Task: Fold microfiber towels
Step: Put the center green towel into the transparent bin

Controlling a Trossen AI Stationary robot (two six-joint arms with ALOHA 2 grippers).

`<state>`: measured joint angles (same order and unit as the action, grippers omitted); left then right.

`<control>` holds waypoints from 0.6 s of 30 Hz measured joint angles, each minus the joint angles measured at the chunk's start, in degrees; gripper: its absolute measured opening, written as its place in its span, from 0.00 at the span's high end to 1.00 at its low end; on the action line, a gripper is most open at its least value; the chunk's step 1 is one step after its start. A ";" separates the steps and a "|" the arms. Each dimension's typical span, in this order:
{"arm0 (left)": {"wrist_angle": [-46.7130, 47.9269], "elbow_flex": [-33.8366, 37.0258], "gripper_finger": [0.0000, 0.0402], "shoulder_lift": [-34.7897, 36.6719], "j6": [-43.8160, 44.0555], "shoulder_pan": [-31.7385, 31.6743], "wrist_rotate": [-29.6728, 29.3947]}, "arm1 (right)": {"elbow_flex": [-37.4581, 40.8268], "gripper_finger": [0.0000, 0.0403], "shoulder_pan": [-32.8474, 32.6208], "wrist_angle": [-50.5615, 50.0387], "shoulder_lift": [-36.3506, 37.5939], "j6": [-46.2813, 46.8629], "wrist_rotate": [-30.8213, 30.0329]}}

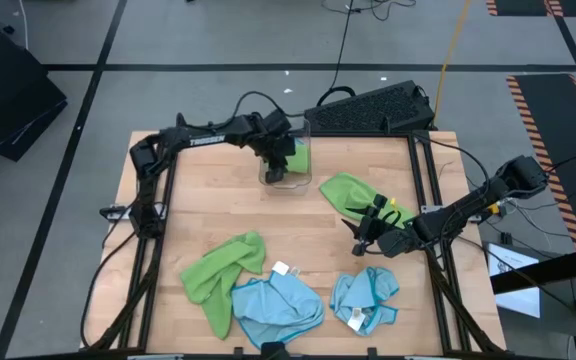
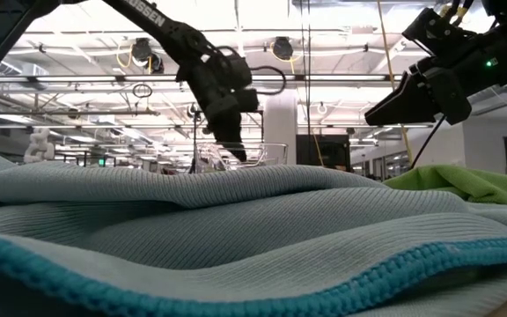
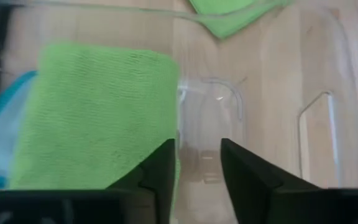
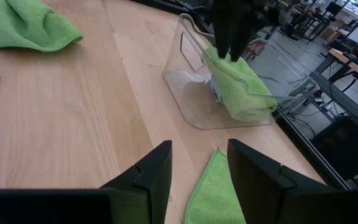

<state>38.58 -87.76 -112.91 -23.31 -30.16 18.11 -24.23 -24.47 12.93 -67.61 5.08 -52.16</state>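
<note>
**Left arm moving over the bin, floppy towels all over the table**

While the left gripper [image 1: 280, 160] moves over the clear plastic bin [image 1: 302, 182] at the upper middle of the high view, the real story is how these cloths are going to behave. Microfiber towels are light, soft and totally limp, so they'll sag and bunch the second they're lifted. Best bet looks like pinching a corner or a hemmed edge, not the middle of the heap.

Where they are: a folded green towel [image 3: 98, 112] sits inside the bin, with a bit of light blue cloth [image 3: 2, 130] beside it at the left edge of the left wrist view. On the table in the high view, a green towel [image 1: 353, 192] lies right of center, another crumpled green one [image 1: 218, 268] sits lower left, a blue towel [image 1: 276, 306] with a white tag is at bottom center, and a smaller blue one [image 1: 365, 296] is lower right.

Jaws: the left wrist view shows the left fingers [image 3: 160, 171] parted with a modest gap, nothing between them. One finger sits right against the folded green towel's edge, looks like touching or next to it, not gripping.

The right gripper [image 1: 370, 232] hovers at the right of the high view just past the right-of-center green towel's lower edge. Its fingers [image 4: 148, 171] are spread and empty, with a green corner on the wood between them.
</note>
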 joint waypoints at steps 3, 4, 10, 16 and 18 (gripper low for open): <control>-1.64 0.01 0.78 -1.32 0.42 0.14 -1.54 | 0.00 0.64 0.01 -0.17 0.00 0.04 0.00; -2.59 0.01 0.80 -1.82 0.53 0.08 -2.62 | 0.00 0.64 0.02 -0.30 0.00 0.14 0.00; -6.26 0.03 0.90 -3.64 0.55 -0.42 -9.89 | 0.00 0.64 0.01 -0.60 0.00 0.22 0.00; -7.52 0.05 0.96 -4.34 1.62 -2.85 -13.18 | 0.02 0.64 0.02 -1.13 0.00 0.26 0.00; -7.82 0.03 0.98 -4.25 2.21 -3.28 -10.91 | 0.02 0.64 0.02 -1.21 0.00 0.27 0.00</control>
<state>30.76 -87.72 -117.16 -21.10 -33.44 7.19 -24.21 -24.45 11.71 -67.61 5.35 -52.16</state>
